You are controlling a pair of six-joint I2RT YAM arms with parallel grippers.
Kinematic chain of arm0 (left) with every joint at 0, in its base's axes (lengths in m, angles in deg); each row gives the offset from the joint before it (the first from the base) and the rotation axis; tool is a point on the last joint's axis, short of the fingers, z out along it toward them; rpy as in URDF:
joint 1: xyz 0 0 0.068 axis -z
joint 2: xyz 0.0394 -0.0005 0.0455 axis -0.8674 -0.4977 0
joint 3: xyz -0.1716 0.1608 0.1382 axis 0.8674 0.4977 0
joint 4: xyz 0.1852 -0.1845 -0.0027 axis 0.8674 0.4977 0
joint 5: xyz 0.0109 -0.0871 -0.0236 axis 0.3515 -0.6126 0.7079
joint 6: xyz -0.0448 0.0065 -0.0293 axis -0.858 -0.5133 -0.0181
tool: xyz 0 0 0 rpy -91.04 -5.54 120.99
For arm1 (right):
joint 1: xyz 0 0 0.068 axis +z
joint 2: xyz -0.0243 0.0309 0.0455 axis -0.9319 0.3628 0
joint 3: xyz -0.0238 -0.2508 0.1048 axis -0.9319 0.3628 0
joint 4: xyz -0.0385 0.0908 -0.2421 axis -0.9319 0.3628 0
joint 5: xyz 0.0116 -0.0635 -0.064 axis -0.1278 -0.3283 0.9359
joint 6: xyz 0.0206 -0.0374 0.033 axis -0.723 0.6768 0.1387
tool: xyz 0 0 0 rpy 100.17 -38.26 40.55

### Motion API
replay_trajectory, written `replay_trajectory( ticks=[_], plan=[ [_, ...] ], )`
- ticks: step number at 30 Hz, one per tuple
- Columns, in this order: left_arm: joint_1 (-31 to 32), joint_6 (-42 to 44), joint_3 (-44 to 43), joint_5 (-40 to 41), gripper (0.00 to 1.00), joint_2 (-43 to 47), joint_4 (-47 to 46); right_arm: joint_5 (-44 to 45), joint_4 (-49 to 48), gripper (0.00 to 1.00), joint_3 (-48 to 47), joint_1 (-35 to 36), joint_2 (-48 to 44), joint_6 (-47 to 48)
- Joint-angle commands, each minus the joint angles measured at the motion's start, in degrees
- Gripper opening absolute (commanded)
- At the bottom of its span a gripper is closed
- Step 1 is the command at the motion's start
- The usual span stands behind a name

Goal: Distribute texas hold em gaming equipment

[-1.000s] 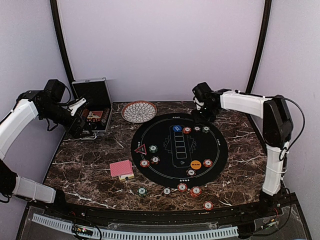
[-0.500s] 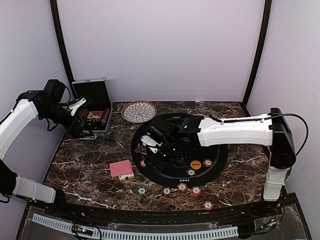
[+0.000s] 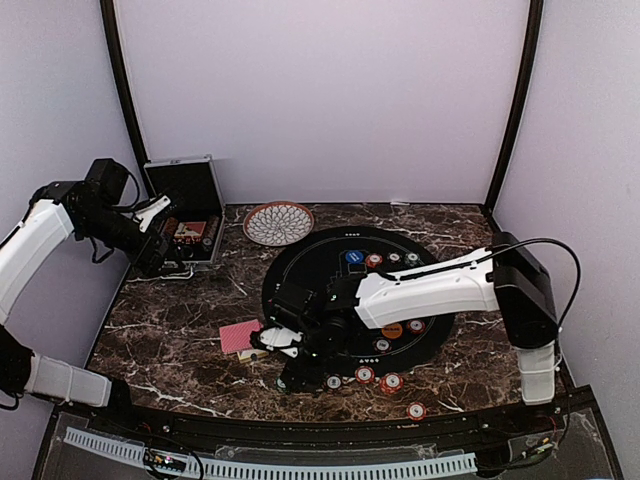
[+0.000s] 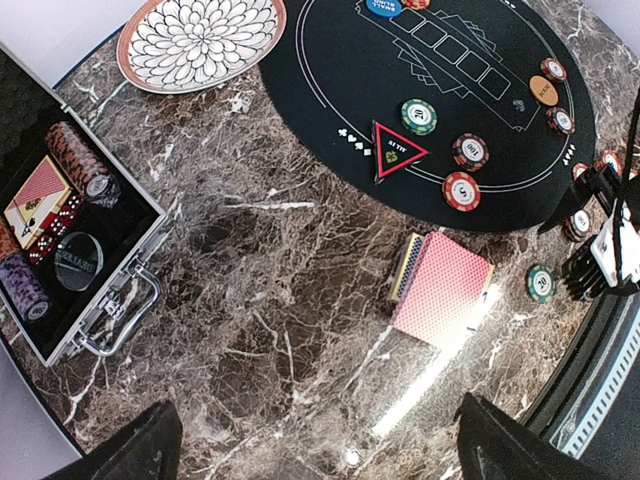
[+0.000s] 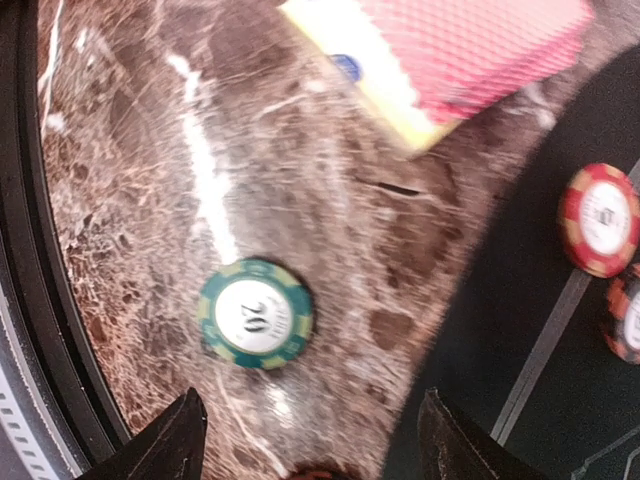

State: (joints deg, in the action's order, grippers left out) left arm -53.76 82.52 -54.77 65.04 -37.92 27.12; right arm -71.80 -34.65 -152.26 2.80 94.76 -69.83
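My right gripper (image 3: 288,372) hangs open and empty over the marble at the mat's front left. In the right wrist view its fingertips (image 5: 180,440) stand wide apart, just short of a green striped chip (image 5: 255,313). The red-backed card deck (image 3: 243,337) lies just beyond the chip (image 5: 470,50). Red chips (image 5: 600,218) sit on the black mat's edge. My left gripper (image 3: 165,262) is open and empty, high beside the case. Its wrist view shows the deck (image 4: 440,288), the red triangle marker (image 4: 398,150), a green chip (image 4: 419,116), red chips (image 4: 462,190), the blue button (image 4: 383,6) and the orange button (image 4: 544,90).
The round black mat (image 3: 440,290) fills the table's middle. The patterned bowl (image 3: 278,222) stands behind it. The open silver-edged case (image 3: 185,210) sits at the back left with chip rolls (image 4: 80,160) inside. Several chips (image 3: 391,382) lie along the front edge.
My right arm has swung from the far right back, across the mat, down to the front left over the green chip. My left arm has not moved.
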Motion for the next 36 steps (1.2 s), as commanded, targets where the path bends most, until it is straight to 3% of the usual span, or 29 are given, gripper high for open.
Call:
replay_trajectory(
  ticks=[1,8,17,26,32,36],
  plan=[
    [0.29,0.71,-1.35,-1.28,0.99,1.51,2.80,-1.73,-0.52,0.75,-2.73,2.72,2.96,2.53],
    [0.36,0.73,-1.40,-1.02,0.99,3.05,4.13,-0.60,-0.36,0.73,-4.04,3.42,6.02,2.52],
    [0.29,0.53,-1.06,-1.06,0.99,4.01,4.36,1.66,0.21,0.58,-4.72,3.43,7.60,2.59],
    [0.30,0.36,-1.74,-1.31,0.99,3.34,4.23,3.84,0.21,0.57,-5.31,3.42,8.54,3.00],
    [0.31,0.27,-1.75,-1.32,0.99,3.23,4.27,4.75,-0.34,0.39,-4.93,3.52,8.19,2.85],
    [0.30,0.27,-1.69,-1.21,0.99,3.22,4.27,4.80,-1.39,0.33,-4.54,3.53,6.79,2.55]
  ],
)
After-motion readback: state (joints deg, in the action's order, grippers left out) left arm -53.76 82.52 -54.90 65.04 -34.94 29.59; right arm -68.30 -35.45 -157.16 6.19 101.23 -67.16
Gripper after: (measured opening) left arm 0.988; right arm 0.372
